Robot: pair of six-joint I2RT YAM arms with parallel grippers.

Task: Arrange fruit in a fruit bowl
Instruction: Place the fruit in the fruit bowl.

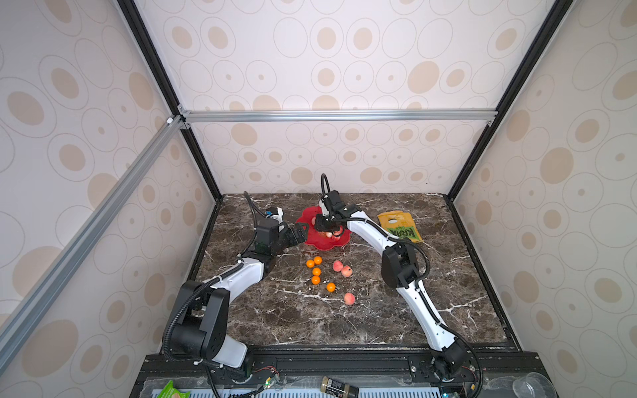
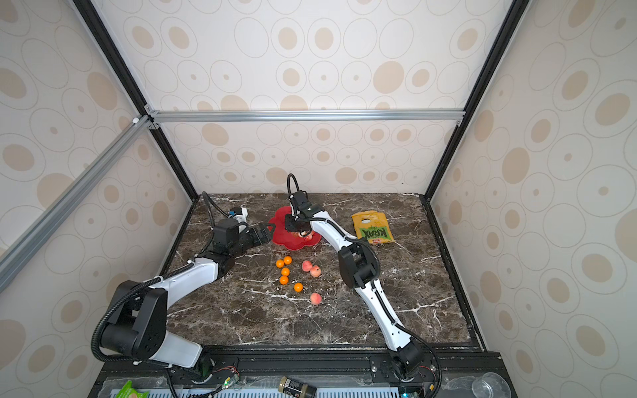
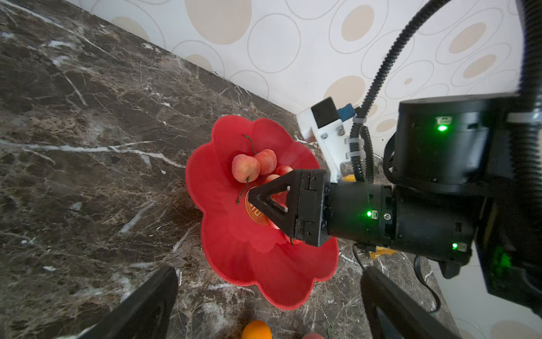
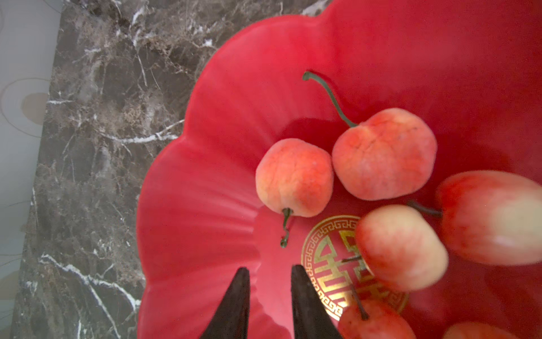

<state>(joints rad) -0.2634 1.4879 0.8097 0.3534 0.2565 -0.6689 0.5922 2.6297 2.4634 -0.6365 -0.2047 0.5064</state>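
The red flower-shaped fruit bowl (image 1: 320,243) (image 2: 291,242) (image 3: 249,258) (image 4: 202,205) sits at the back middle of the marble table. Several pink-red fruits (image 4: 294,177) (image 3: 245,168) lie in it around its gold mark (image 4: 328,264); one of them (image 4: 401,246) looks blurred. My right gripper (image 4: 269,268) (image 1: 328,228) (image 2: 299,230) hangs over the bowl's centre, open, with nothing between its tips. My left gripper (image 3: 269,271) (image 1: 304,233) is wide open at the bowl's left rim and holds nothing. In front of the bowl, several orange fruits (image 1: 315,271) (image 2: 284,271) and three pink ones (image 1: 346,271) (image 2: 315,298) lie on the table.
A yellow-green snack bag (image 1: 400,227) (image 2: 373,228) lies flat to the right of the bowl, beside my right forearm. On the front rail are a dark bottle (image 1: 339,386), a clear cup (image 1: 532,386) and a green packet (image 1: 174,391). Patterned walls enclose the table on three sides.
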